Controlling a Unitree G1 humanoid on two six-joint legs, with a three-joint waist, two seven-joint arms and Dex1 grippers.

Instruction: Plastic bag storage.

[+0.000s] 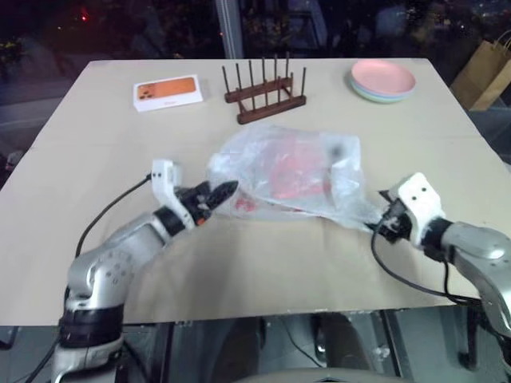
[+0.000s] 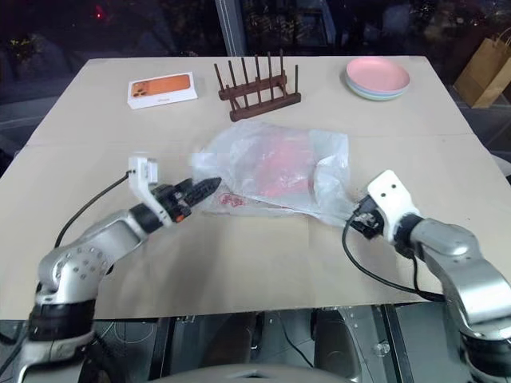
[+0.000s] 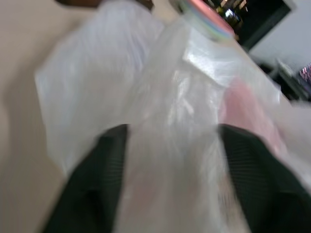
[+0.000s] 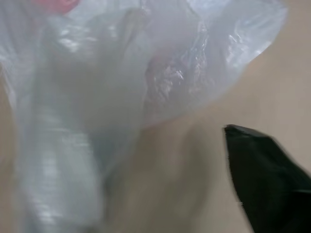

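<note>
Beige tabletop [image 1: 239, 271]: crinkly translucent plastic bag [image 1: 291, 171], possibly red print; left end effector [image 1: 217, 194] and right end effector [image 1: 382, 217] spread apart, released.

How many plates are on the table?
3, I think: pink plate on top, two paler ones stacked under it, at the table's far right corner, right of the wooden rack. More could be hidden underneath.

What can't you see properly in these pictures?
- Red thing inside the plastic bag: the crinkly plastic hides what it is, head views.
- Right hand: the bag's edge covers its fingers, head views.
- Right wrist view: bag film hides one finger.
- Orange box: print too small to read.
</note>
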